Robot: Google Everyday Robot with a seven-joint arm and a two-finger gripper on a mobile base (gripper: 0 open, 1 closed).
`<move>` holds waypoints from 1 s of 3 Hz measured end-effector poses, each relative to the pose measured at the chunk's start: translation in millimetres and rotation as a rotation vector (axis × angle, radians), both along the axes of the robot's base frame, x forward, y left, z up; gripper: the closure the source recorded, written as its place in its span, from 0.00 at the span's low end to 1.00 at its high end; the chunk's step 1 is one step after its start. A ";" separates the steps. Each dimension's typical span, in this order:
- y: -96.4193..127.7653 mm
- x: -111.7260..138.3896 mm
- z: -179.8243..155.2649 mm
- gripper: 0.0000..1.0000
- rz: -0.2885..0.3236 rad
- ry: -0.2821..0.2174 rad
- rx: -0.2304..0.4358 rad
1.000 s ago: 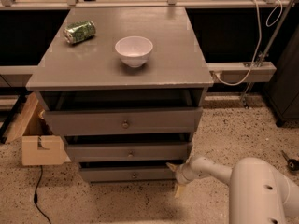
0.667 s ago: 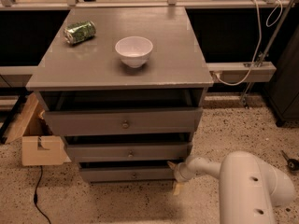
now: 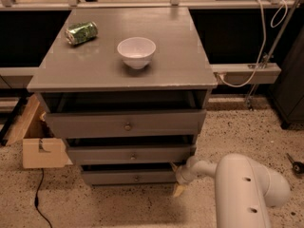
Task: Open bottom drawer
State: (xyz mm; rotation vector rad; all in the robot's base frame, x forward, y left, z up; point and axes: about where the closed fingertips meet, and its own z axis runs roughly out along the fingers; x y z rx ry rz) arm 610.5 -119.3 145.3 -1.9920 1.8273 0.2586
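The bottom drawer (image 3: 118, 177) is the lowest of three grey drawers, with a small round knob (image 3: 137, 177) and a dark slit above its front. My gripper (image 3: 176, 178) is at the right end of that drawer front, low near the floor. One yellowish fingertip (image 3: 174, 166) is in the gap above the front and the other is below it, so the jaws stand apart around the front's edge. My white arm (image 3: 247, 189) reaches in from the lower right.
The middle drawer (image 3: 130, 154) and the larger top drawer (image 3: 126, 123) stand slightly out. A white bowl (image 3: 136, 51) and a green can (image 3: 81, 33) are on the cabinet top. A cardboard box (image 3: 42, 152) sits left; a cable (image 3: 40, 201) lies on the floor.
My arm's thick white link has shifted a little left and closer. The gripper stays at the drawer's right end. The bottom drawer has not visibly moved.
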 end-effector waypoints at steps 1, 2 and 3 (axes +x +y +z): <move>1.7 -5.1 -2.2 0.26 0.019 0.025 0.005; -1.9 -5.0 3.7 0.49 0.017 0.023 -0.001; -2.0 -5.0 14.7 0.80 0.017 0.023 -0.001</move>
